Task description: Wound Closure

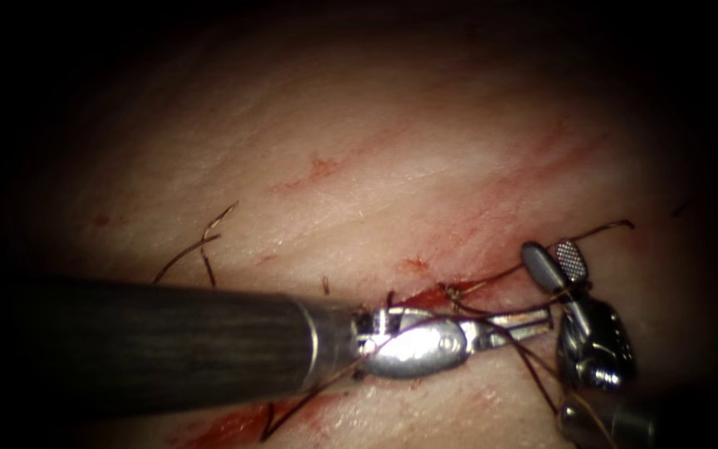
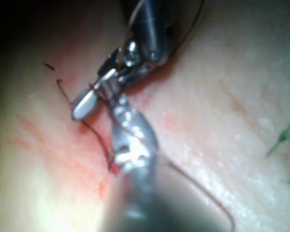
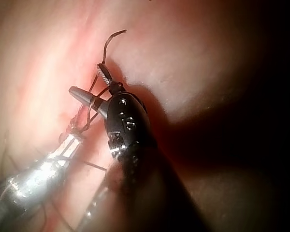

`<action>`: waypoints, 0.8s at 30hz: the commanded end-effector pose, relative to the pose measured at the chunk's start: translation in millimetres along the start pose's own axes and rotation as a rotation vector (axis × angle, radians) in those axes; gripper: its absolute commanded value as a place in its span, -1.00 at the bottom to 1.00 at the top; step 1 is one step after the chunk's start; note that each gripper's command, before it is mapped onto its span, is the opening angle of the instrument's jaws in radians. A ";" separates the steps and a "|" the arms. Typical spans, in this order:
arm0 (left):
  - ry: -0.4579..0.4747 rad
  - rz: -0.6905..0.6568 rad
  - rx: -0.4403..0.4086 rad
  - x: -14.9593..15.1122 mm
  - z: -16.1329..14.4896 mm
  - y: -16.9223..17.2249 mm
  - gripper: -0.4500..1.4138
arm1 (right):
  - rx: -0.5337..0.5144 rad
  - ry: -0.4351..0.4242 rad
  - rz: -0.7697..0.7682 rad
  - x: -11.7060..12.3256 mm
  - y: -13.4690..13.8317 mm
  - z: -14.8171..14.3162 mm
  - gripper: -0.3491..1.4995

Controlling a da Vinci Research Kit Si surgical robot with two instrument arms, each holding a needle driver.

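Observation:
My left tool (image 1: 542,320) reaches in from the left across the cut (image 1: 422,297), its jaws close together on dark thread (image 1: 533,366) that also drapes over its wrist. A knot (image 1: 452,291) sits on the cut just above those jaws. To the right of the cut my right tool (image 1: 550,251) points up with its jaws spread open and holds nothing. A thread tail (image 1: 604,228) runs past its tips. In the right wrist view the open right tool (image 3: 86,81) stands over the left tool (image 3: 72,137). The left wrist view has the left tool (image 2: 117,96) meeting the right tool (image 2: 94,92).
Pale tissue (image 1: 334,125) carries red fluid (image 1: 234,424) near the front edge and faint red streaks further back. Several loose thread ends (image 1: 201,245) lie on the tissue left of the cut, above the left tool's shaft (image 1: 168,341).

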 end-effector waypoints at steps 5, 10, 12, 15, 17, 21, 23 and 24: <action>-0.003 -0.002 -0.006 -0.5 0.8 0.5 -1.00 | -0.015 -0.005 -0.002 -1.3 0.5 -0.3 0.62; -0.008 -0.002 -0.008 -0.5 1.2 0.4 -1.00 | -0.020 -0.014 -0.006 -1.4 0.9 -0.7 0.62; -0.007 -0.002 -0.008 -0.5 1.4 0.4 -1.00 | -0.022 -0.012 0.006 -1.2 1.2 -0.9 0.62; -0.009 -0.002 -0.010 -0.5 1.7 0.5 -1.00 | -0.027 -0.005 0.022 -1.2 1.6 -1.3 0.62; -0.011 -0.002 -0.012 -0.5 1.8 0.5 -1.00 | -0.034 -0.002 0.021 -1.2 1.8 -1.5 0.62; -0.013 -0.002 -0.014 -0.5 1.9 0.4 -1.00 | -0.042 0.005 0.032 -1.0 2.1 -1.6 0.62; -0.016 -0.002 -0.016 -0.5 2.0 0.4 -1.00 | -0.042 0.008 0.049 -0.8 2.5 -1.3 0.62; -0.016 -0.002 -0.016 -0.5 2.0 0.5 -1.00 | -0.042 0.010 0.049 -0.7 2.8 -1.2 0.62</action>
